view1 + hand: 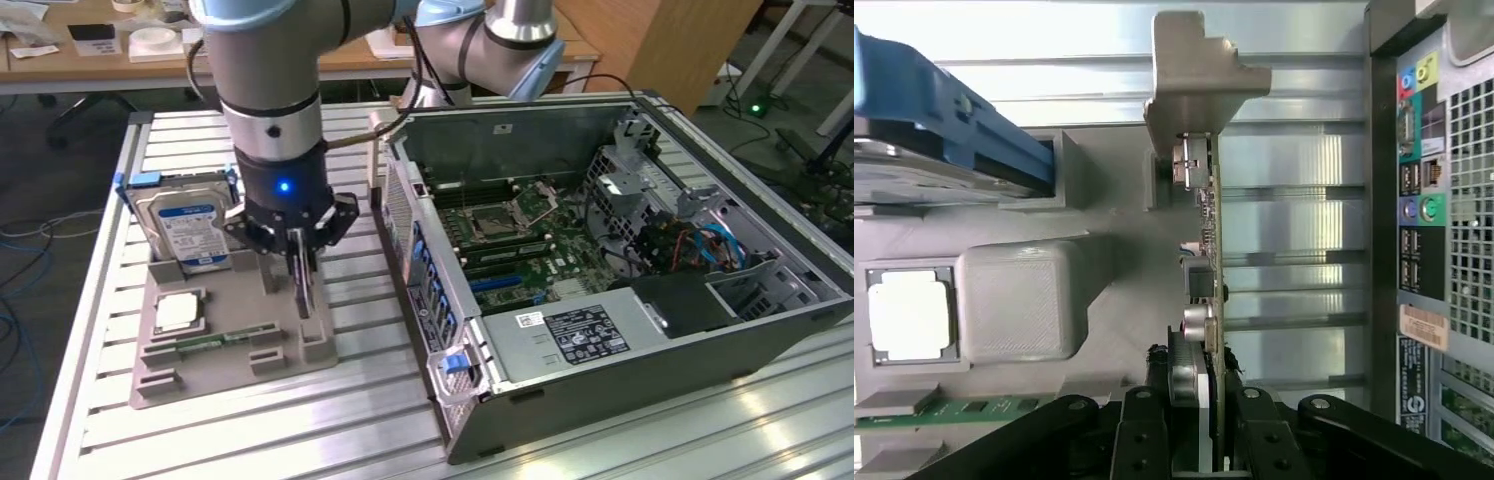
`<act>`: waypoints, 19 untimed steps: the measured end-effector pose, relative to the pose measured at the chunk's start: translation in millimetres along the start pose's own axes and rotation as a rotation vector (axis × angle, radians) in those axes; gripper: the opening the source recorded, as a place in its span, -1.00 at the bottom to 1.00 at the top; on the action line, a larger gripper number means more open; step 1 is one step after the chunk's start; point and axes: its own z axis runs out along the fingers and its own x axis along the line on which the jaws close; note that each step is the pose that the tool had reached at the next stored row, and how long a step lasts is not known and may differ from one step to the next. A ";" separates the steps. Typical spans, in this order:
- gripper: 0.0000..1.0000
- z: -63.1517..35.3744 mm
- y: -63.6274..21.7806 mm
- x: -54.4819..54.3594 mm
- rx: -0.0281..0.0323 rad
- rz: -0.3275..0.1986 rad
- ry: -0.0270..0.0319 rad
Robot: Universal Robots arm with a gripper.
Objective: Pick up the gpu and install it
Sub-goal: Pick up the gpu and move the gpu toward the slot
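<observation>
The gpu (304, 292) is a thin dark card standing on edge over the grey holder tray (227, 365), near the tray's edge that faces the computer. My gripper (299, 258) comes down from above and is shut on the card's upper part. In the wrist view the gpu (1210, 250) is seen edge-on, with its bent metal bracket (1199, 75) at the far end, and my gripper (1199, 410) clamps it from both sides. Whether the card's lower edge still touches the tray I cannot tell.
On the tray also sit a silver hard drive (187, 225) with a blue-white label, a square processor chip (178, 312) and a narrow green memory stick (220, 340). The open computer case (454, 330) lies on the exterior view's right, its motherboard (534, 250) exposed.
</observation>
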 end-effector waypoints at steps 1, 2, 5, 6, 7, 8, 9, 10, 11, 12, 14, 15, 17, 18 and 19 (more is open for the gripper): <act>-0.43 -4.3 0.1 -0.1 -0.0002 0.000 0.0000; -0.43 -8.6 0.3 -0.2 -0.0003 0.000 -0.0001; -0.43 -22.3 0.6 -0.3 -0.0006 0.000 0.0001; -0.43 -26.8 0.7 -0.4 -0.0008 0.000 0.0000; -0.43 -31.1 0.9 -0.5 -0.0010 0.000 0.0000; -0.43 -35.5 1.0 -0.5 -0.0012 0.000 0.0000; -0.43 -40.0 1.1 -0.6 -0.0013 0.000 0.0001; -0.43 -44.5 1.2 -0.7 -0.0015 0.000 0.0001; -0.43 -49.3 1.4 -0.8 -0.0016 0.000 0.0001; -0.43 -53.8 1.5 -0.8 -0.0017 0.000 0.0000; -0.43 -62.8 1.7 -1.0 -0.0018 0.000 0.0001; -0.43 -67.3 1.8 -1.0 -0.0019 0.000 0.0001; -0.43 -76.3 2.1 -1.1 -0.0019 0.000 0.0002; -0.43 -81.1 2.2 -1.2 -0.0021 0.000 0.0001; -0.43 -85.6 2.3 -1.2 -0.0023 0.000 0.0001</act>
